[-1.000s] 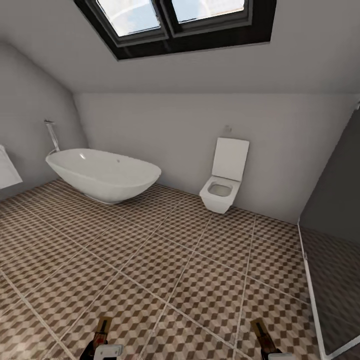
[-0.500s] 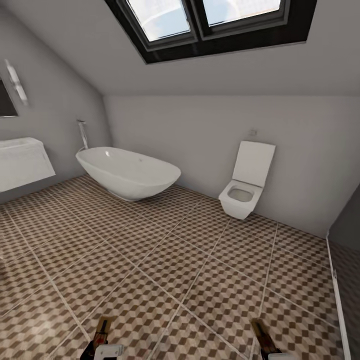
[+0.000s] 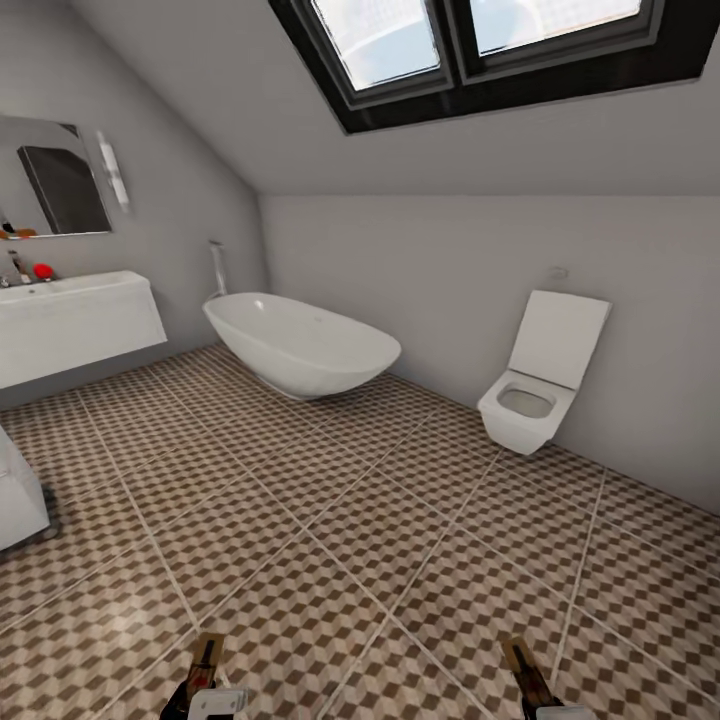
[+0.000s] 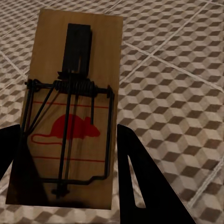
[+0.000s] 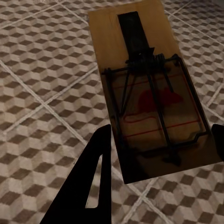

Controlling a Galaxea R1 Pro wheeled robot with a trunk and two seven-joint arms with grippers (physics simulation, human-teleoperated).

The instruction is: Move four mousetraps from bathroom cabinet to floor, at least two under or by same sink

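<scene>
Each of my grippers holds a mousetrap over the cube-patterned bathroom floor [image 3: 330, 520]. The left gripper [image 4: 67, 135] is shut on a brown wooden mousetrap [image 4: 70, 107] with dark wire and a red mouse print, its black fingers [image 4: 140, 177] pressing both long edges. The right gripper [image 5: 161, 133] is shut the same way on a second mousetrap [image 5: 149, 84]. At the bottom of the head view both show as the left gripper [image 3: 205, 685] and the right gripper [image 3: 530, 685]. The white sink [image 3: 70, 325] is mounted on the left wall. The cabinet is partly in view.
A white oval bathtub [image 3: 305, 345] stands at the far wall beyond the sink. A white wall-hung toilet [image 3: 535, 395] is at the right. A mirror [image 3: 55, 180] hangs above the sink. A white object [image 3: 15, 500] juts in at the left edge.
The head view has swung left, so the tub and toilet sit further right in the picture and the sink, mirror and white object have come in. Both grippers look unchanged.
</scene>
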